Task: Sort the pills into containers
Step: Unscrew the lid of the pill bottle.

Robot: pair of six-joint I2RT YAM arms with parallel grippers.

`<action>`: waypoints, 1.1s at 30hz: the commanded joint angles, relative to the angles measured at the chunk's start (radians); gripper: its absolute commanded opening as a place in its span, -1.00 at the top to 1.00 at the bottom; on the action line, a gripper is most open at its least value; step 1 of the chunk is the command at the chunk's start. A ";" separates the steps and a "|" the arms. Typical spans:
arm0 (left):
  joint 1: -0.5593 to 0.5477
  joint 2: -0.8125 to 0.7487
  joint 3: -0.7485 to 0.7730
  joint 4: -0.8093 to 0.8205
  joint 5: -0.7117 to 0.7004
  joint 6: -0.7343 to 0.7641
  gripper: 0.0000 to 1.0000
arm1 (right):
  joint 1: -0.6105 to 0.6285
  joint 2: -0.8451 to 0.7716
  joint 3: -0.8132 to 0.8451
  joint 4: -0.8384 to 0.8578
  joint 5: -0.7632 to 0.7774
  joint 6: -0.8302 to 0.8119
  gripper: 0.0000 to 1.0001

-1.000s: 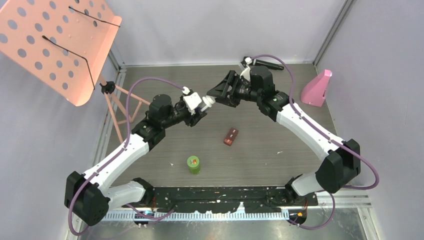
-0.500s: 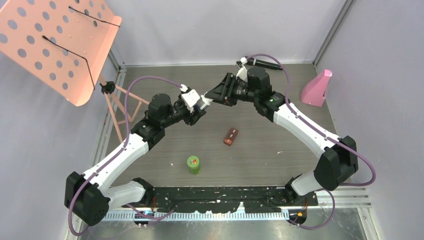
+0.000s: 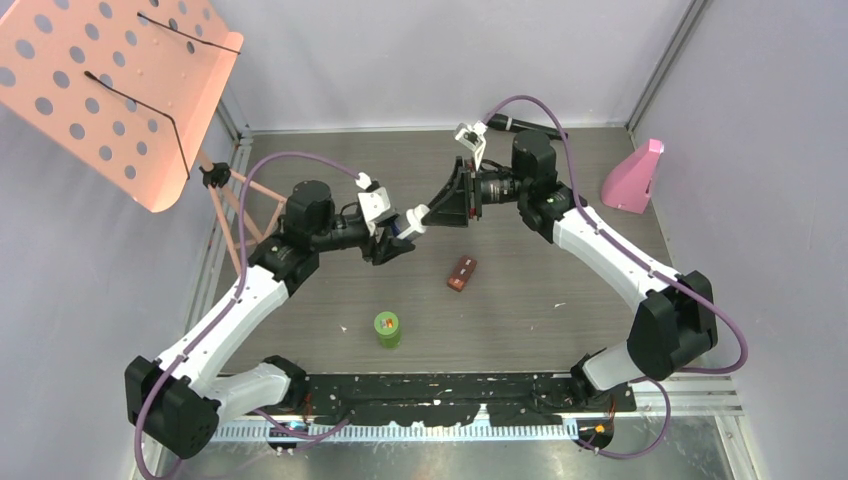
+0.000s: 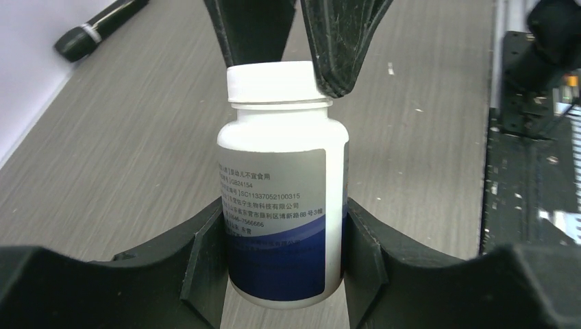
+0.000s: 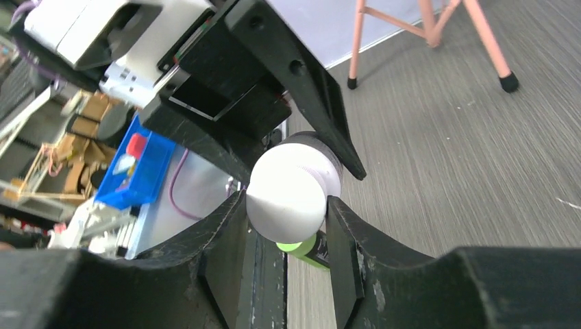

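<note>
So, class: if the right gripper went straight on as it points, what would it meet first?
The white bottle: the right gripper grips its cap; behind that, probably the left gripper holding the bottle's body.

Your left arm [image 3: 235, 312] and right arm [image 3: 605, 260] are white shells on black joints, each trailing a purple cable [image 3: 300, 155]. Your left gripper [image 4: 284, 233] and right gripper [image 5: 286, 205] have matte black fingers [image 4: 199, 274].

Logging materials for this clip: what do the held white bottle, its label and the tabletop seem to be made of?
Bottle: likely smooth white plastic, with a soft sheen and a moulded cap. Label: glossy printed paper or film, cannot tell which. Tabletop: grey wood-grain laminate by its streaks, possibly real wood.
</note>
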 commanded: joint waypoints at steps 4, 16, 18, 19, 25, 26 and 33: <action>0.005 0.011 0.077 -0.102 0.416 0.033 1.00 | -0.017 -0.042 0.095 0.019 -0.102 -0.218 0.78; 0.004 0.058 0.063 0.028 0.018 0.052 1.00 | 0.006 -0.074 0.068 -0.219 0.413 0.284 -0.92; 0.004 0.063 0.064 0.048 -0.030 0.035 1.00 | 0.028 -0.074 0.060 -0.236 0.477 0.327 -0.96; 0.004 0.063 0.066 0.054 -0.048 0.028 1.00 | 0.032 -0.072 0.054 -0.238 0.502 0.350 -0.98; 0.003 0.064 0.055 0.086 -0.092 -0.016 1.00 | 0.048 -0.048 0.033 -0.203 0.520 0.425 -0.70; 0.003 0.065 0.054 0.090 -0.098 -0.022 1.00 | 0.049 -0.043 0.029 -0.175 0.515 0.442 -0.65; 0.003 0.067 0.050 0.102 -0.131 -0.049 1.00 | 0.049 -0.025 0.026 -0.122 0.464 0.473 -0.02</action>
